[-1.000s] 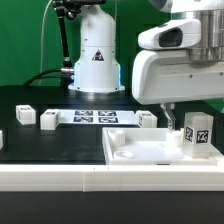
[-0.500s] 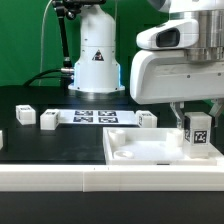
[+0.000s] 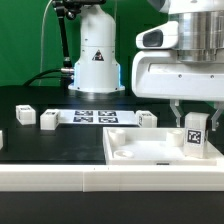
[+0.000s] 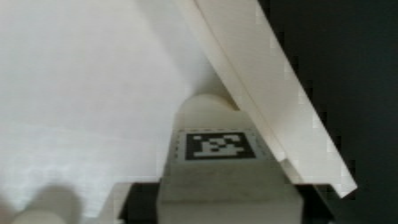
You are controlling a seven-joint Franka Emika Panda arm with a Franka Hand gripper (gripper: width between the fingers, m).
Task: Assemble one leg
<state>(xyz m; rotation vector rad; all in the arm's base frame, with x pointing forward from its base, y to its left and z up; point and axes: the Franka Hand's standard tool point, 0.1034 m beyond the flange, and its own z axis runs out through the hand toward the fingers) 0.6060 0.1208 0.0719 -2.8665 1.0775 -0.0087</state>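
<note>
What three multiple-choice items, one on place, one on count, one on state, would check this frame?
1. Where is the leg the gripper is at?
A. On the marker board
B. At the square piece's corner on the exterior view's right
C. On the bare table at the exterior view's left

2. How many small white parts stand on the black table near the marker board?
A. Three
B. One
C. Six

3. How does that leg stand?
A. Lying flat
B. Upright
C. Upside down in mid-air

Answers: 1 B, the leg stands on the white square piece at its right corner. 2 A, two at the left of the board, one at its right. 3 B, its tag faces the camera and it stands on end.
</note>
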